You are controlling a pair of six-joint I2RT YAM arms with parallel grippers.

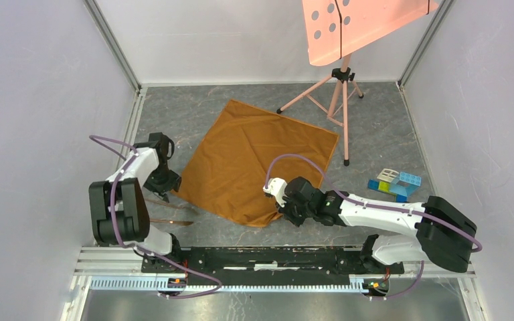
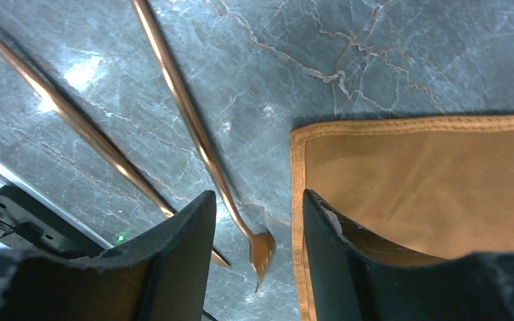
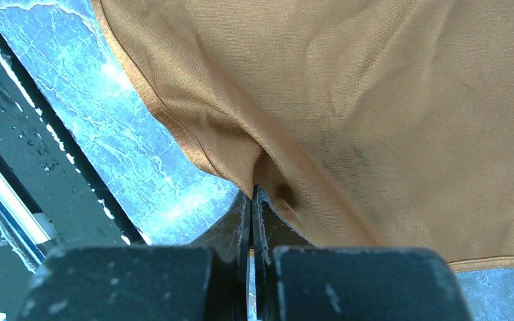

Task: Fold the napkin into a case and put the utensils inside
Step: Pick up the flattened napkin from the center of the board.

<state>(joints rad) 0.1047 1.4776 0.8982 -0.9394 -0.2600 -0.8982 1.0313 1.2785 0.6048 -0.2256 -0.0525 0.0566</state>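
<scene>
The left tool hangs low at the napkin's left corner, jaws apart and gripping nothing. They straddle a fork head and the cloth's hem. The utensils lie on the table just left of the napkin, which is spread flat as a diamond at mid-table. The right tool is closed on the napkin's near corner, with the fabric bunched at its tips. Blocks sit well apart on the right.
</scene>
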